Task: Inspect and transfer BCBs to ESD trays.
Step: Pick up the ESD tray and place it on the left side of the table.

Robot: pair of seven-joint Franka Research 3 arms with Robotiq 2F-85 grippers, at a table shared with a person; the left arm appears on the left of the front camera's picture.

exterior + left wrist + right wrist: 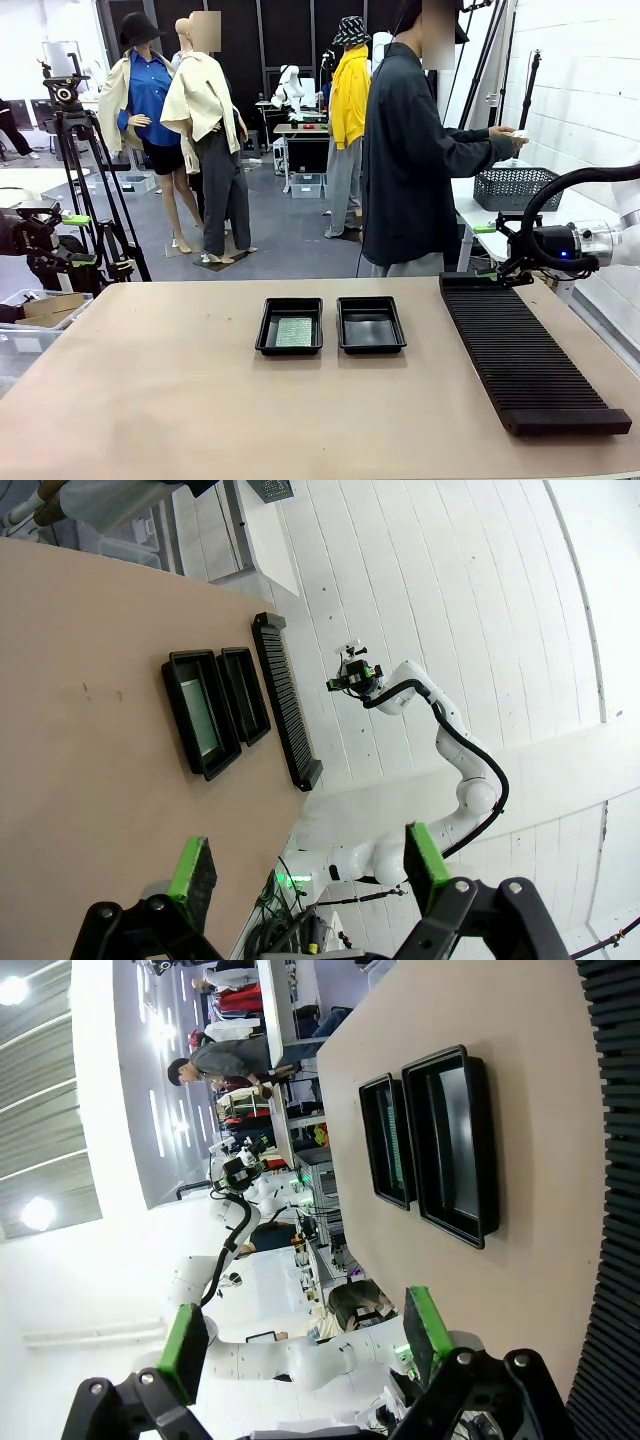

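Hovering clear of tabletop [150,400], left claw [308,860] and right claw [305,1345] gape wide, empty. Thin green rectangular circuit board [294,332] lies in glossy black plastic tray [262,338], well ahead, nearer left claw; twin tray [371,328] beside it bare. I fear tilted board snagging flared rim.

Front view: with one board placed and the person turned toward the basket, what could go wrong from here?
The bare glossy black plastic tray sits almost rim to rim with the second tray holding the thin green circuit board; an off placement might clip that one. The open right gripper hangs beside the person, so a turn back could bump it.
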